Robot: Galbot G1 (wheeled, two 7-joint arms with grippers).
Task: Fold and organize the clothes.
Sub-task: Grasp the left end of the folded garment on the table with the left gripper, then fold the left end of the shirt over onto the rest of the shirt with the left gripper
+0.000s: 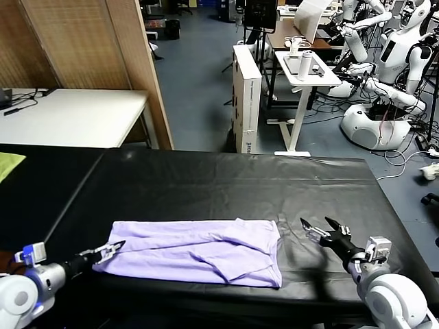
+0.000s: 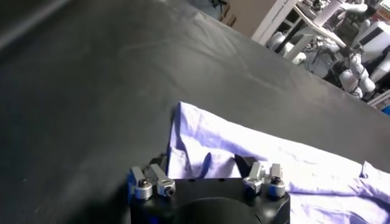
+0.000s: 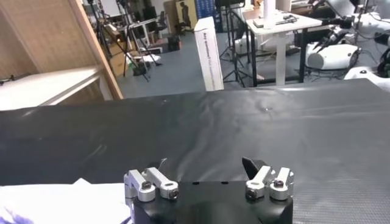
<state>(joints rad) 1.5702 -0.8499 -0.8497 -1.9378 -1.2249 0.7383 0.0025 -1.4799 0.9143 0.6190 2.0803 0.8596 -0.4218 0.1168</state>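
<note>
looking down from my head, i see the t-shirt [image 1: 199, 250] lying folded into a long band across the near part of the black table [image 1: 226, 181], its long edges running side to side and a loose flap doubled over toward its right end. my left gripper [image 1: 110, 251] sits right at the shirt's left short edge, fingertips touching or just over the hem; the gap between them is wide, and no cloth is pinched. my right gripper [image 1: 325, 229] hangs just beyond the shirt's right edge, apart from it, with its two fingers spread wide and nothing between them. bare black surface stretches ahead of both tools to the table's far edge, and more lies to the right of my right gripper. a yellow-green cloth [image 1: 8, 164] lies far off on the left.

from my left wrist, the shirt's corner [image 2: 183, 115] and its crumpled edge lie directly ahead between my fingers [image 2: 244, 164]; left of that edge is only open tabletop.

from my right wrist, my fingers [image 3: 251, 165] stand wide apart over bare black surface, with a sliver of the shirt [image 3: 61, 201] beside the gripper body and clear table ahead to the far edge.
</note>
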